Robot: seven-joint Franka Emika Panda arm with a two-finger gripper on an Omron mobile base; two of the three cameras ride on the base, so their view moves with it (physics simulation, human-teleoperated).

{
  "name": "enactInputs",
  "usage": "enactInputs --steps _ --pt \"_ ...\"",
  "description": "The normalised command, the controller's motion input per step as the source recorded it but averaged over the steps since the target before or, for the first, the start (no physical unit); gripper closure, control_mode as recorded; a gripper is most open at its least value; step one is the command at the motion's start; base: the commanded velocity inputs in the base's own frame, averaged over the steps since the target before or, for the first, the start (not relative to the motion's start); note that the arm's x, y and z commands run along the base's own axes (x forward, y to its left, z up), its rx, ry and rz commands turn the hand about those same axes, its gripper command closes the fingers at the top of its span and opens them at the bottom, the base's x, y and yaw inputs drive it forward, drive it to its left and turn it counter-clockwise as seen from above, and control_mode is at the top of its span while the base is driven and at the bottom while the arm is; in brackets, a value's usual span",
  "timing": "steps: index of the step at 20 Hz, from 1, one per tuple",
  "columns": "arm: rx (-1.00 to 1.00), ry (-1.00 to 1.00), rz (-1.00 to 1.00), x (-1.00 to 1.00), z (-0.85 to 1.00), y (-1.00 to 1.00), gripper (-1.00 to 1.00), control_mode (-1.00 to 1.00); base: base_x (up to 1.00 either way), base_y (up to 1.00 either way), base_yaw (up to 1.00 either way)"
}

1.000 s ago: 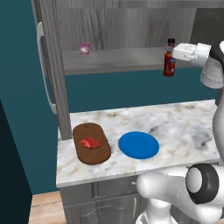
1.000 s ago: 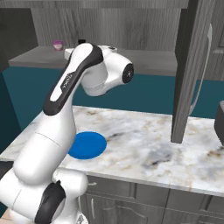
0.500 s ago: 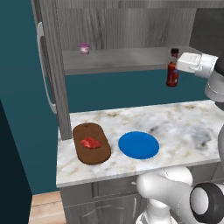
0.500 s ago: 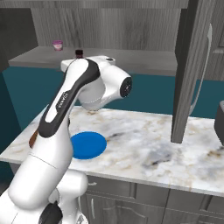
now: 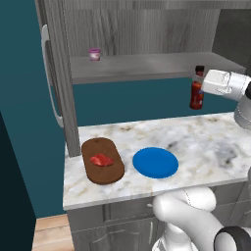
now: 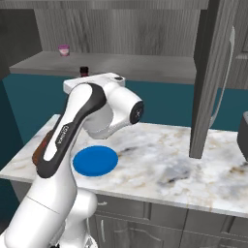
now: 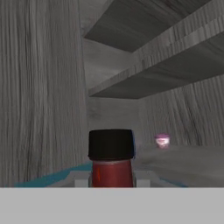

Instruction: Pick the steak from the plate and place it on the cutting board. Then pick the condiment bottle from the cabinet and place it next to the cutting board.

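— One thing has clearly changed since a second ago: the condiment bottle (image 5: 196, 94) is lower now and out in front of the cabinet (image 5: 147, 68) shelf edge, where before it was up level with the shelf.

— Who's got it?

— The gripper (image 5: 202, 88), closed around the bottle. From the left base view the bottle hangs upright in the air at the shelf's right end, well above the marble worktop (image 5: 206, 142), touching nothing else. In the hand view its black cap and red neck (image 7: 111, 159) sit low in the middle.

— Has the arm shifted too?

— Yes, it has pulled back toward the robot. In the right base view the white arm now bends in front of the worktop, and just the bottle's cap (image 6: 84, 71) peeks over the wrist.

— And the steak?

— The steak (image 5: 101, 160) lies flat on the cutting board (image 5: 102, 161), at the worktop's left end, same as before. The blue plate (image 5: 155, 162) sits just beside the board on its right, unmoved.

— Anything else on that shelf?

— A small pink-lidded cup (image 5: 94, 54) at the back left, well apart from the bottle, also in the same place.
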Motion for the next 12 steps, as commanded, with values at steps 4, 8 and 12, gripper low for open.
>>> enactInputs --steps 4,8,12 --pt "0.0 0.0 0.0 -0.3 -0.25 0.0 1.0 -1.0 0.0 0.0 0.0" --pt "-0.01 0.0 0.0 -0.29 -0.27 0.0 1.0 -1.0 0.0 0.0 0.0" --pt "-0.02 0.0 0.0 -0.26 -0.26 0.0 1.0 -1.0 0.0 0.0 0.0"
